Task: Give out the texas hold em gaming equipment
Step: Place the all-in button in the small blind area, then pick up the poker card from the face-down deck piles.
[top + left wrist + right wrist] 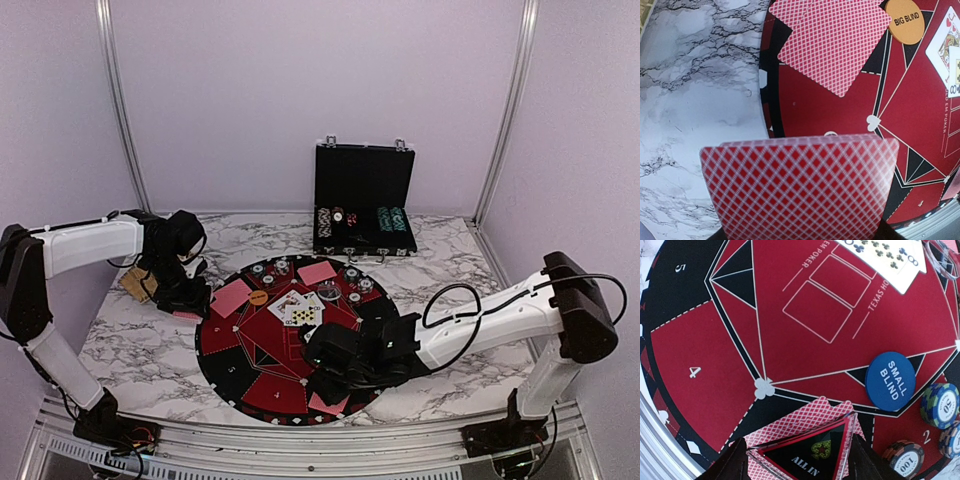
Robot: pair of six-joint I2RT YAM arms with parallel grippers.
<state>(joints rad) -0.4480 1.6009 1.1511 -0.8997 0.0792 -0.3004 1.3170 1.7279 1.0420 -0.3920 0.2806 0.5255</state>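
Nearest, clamped in left gripper: deck, poised over left edge of mat, probably for the next deal. At near edge, pinched in right gripper: ALL IN token, over two dealt cards, seemingly for that seat.

One orange disc, one blue disc, one clear round marker. Left wrist view: two face-down cards upper centre, one card stack below. Right wrist view: three chip stacks lower right. Face-up cards perhaps three, blurred.
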